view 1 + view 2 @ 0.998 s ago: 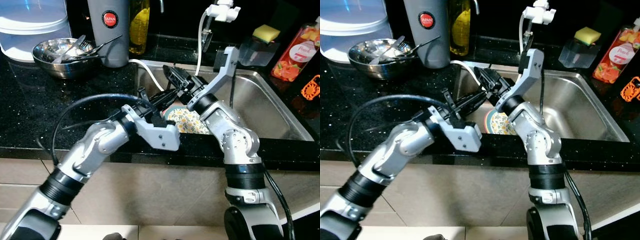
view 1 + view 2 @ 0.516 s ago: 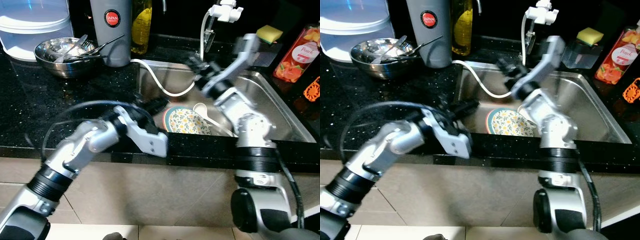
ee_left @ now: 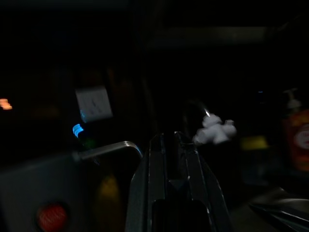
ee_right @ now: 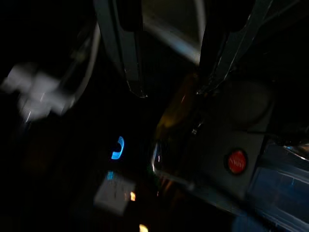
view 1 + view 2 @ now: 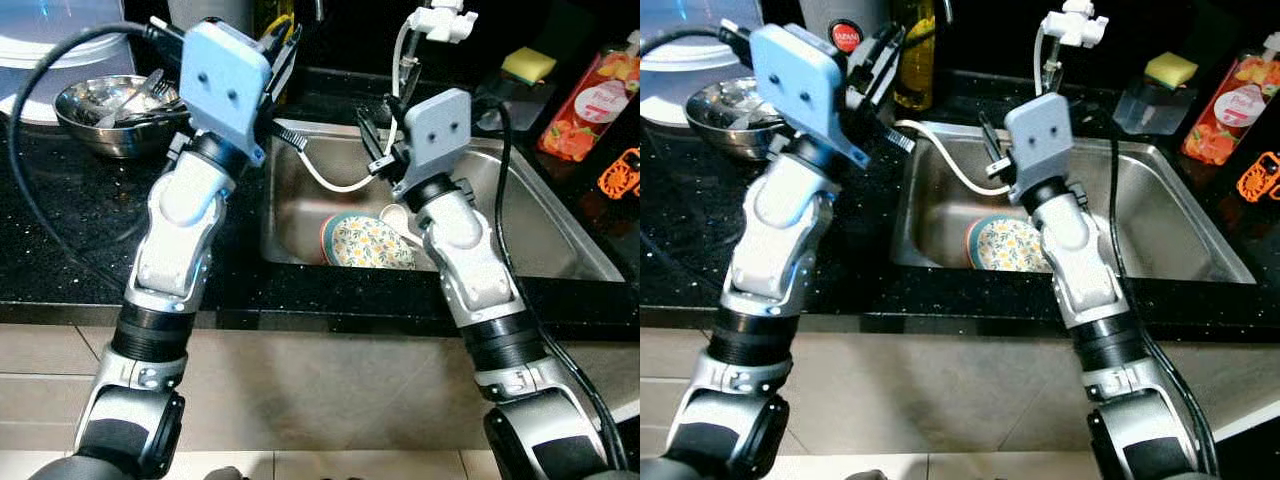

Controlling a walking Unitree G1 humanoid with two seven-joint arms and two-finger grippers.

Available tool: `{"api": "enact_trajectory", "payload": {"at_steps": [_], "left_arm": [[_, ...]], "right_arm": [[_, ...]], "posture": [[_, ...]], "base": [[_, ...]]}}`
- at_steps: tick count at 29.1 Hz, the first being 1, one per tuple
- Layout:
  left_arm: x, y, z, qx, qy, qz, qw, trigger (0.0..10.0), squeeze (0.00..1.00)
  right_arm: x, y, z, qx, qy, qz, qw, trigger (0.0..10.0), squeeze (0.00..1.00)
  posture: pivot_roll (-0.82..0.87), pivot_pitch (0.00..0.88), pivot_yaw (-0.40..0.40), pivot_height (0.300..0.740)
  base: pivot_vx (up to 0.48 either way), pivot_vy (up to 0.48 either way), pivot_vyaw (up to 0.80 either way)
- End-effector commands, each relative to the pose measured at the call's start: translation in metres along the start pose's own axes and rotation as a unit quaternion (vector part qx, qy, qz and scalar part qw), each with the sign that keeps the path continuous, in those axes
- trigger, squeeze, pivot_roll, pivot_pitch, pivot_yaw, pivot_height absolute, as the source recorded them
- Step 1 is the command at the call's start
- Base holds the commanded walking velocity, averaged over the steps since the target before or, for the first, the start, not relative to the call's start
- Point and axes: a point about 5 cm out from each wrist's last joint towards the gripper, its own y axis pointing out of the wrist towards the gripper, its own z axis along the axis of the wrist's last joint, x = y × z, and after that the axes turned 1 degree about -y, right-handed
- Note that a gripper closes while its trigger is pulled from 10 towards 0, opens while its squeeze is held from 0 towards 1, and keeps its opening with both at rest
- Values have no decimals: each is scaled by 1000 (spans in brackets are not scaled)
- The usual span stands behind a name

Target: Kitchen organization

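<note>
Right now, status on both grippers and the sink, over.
Left gripper raised over the counter, shut, empty. Right gripper open, above the sink. Floral plate and white spoon in the basin; white hose draped in.

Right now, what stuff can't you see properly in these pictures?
- Floral plate: its near part is hidden behind the sink's front rim in the eye views.
- Grey canister: mostly covered by the left arm's wrist block in the eye views, top cut off.
- White tub: cut by the picture's top and left edges.
- Left wrist view: too dark and blurry to tell most things.
- Orange thing: cut by the right edge.
</note>
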Motion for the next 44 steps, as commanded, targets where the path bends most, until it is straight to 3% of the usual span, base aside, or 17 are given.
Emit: {"api": "enact_trajectory", "payload": {"at_steps": [1,6,8,13,17,22,24,25,28,29,36,40,41,44], "left_arm": [[11,-1,-7,-22,-64,-18,998,10000,0],[14,-3,-10,-40,-112,-12,993,10000,0],[22,-4,-8,-45,-159,-37,986,10000,0],[32,-6,-2,-45,-206,-71,975,10000,0],[40,-12,-1,-51,-222,-102,968,10000,0],[42,-15,-1,-55,-225,-111,967,10000,0],[43,-22,-4,-70,-235,-113,963,10000,0],[42,-24,-5,-75,-237,-108,963,10000,0],[41,-26,-5,-79,-240,-105,962,10000,0],[40,-27,-5,-81,-240,-102,962,10000,0],[36,-28,-3,-83,-242,-93,962,10000,0],[29,-27,-5,-87,-247,-62,963,10000,0],[27,-27,-5,-84,-252,-58,962,10000,1000],[23,-27,-6,-87,-253,-48,962,10000,1000]], "right_arm": [[-3,-3,0,13,-23,0,1000,10000,0],[-6,-3,7,43,-57,-18,997,10000,0],[-14,-1,9,59,-102,-16,993,10000,0],[-21,-1,5,52,-115,-9,992,10000,0],[-25,0,0,40,-118,5,992,10000,0],[-25,0,-2,36,-118,8,992,10000,0],[-23,1,-2,36,-118,0,992,10000,0],[-21,2,-2,36,-119,-5,992,5137,0],[-20,2,-2,37,-122,-10,992,5137,0],[-19,2,-3,36,-122,-13,992,0,0],[-17,1,-6,33,-121,-18,992,0,0],[-16,0,-8,32,-126,-15,991,0,0],[-16,-1,-9,30,-127,-15,991,0,0],[-15,-1,-10,27,-131,-17,991,0,0]], "posture": [[215,0,-109,740],[212,0,-106,740],[212,0,-106,740],[213,0,-105,740],[217,0,-108,740],[217,0,-108,740],[217,0,-108,740],[217,0,-108,740],[217,0,-108,740],[220,0,-110,740],[220,0,-110,740],[220,0,-110,740],[220,0,-110,740],[220,0,-110,740]], "base": [[0,0,0],[0,0,0],[0,0,0],[0,0,0],[0,0,0],[0,0,0],[0,0,0],[0,0,0],[0,0,0],[0,0,0],[0,0,0],[0,0,0],[0,0,0],[0,0,0]]}}
